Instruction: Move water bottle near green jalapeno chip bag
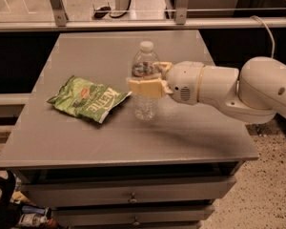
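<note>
The water bottle (144,104) is clear with a white cap and a reddish label band. It is upright near the middle of the grey table (86,142), its base at or just above the tabletop. My gripper (146,78) reaches in from the right and is shut on the bottle's middle; one cream finger (144,88) crosses its front. The green jalapeno chip bag (88,99) lies flat to the left. Its right corner is close to the bottle, and I cannot tell whether they touch.
My white arm (229,87) stretches over the table's right side. A metal rail with posts (57,6) runs behind the table. Drawers (131,197) sit under the tabletop. Clutter lies on the floor at lower left (31,218).
</note>
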Controlling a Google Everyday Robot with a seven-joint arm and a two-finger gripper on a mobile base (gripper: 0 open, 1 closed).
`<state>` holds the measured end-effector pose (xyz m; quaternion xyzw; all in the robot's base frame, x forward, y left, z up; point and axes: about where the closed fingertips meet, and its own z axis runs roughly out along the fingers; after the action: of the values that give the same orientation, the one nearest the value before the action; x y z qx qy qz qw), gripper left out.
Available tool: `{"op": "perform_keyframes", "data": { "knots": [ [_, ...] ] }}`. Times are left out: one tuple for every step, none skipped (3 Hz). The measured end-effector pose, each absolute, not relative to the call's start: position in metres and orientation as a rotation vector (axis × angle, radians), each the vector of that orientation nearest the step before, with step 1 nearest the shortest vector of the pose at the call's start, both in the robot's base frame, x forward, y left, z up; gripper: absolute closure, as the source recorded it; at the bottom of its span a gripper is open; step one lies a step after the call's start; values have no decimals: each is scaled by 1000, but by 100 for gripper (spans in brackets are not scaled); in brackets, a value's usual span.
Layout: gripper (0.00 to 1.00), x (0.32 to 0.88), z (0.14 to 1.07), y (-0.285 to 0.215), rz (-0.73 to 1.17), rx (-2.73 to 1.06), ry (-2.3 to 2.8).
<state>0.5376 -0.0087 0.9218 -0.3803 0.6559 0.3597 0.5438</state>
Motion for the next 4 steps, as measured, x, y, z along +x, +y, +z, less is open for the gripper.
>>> {"op": "perform_keyframes", "data": {
  "knots": [
    [100, 544, 914, -8, 864, -913, 1518],
    [100, 546, 913, -7, 865, -921, 1507],
    [100, 546, 915, -7, 865, -921, 1506],
    [84, 546, 915, -7, 865, -921, 1506]
  ]
}}
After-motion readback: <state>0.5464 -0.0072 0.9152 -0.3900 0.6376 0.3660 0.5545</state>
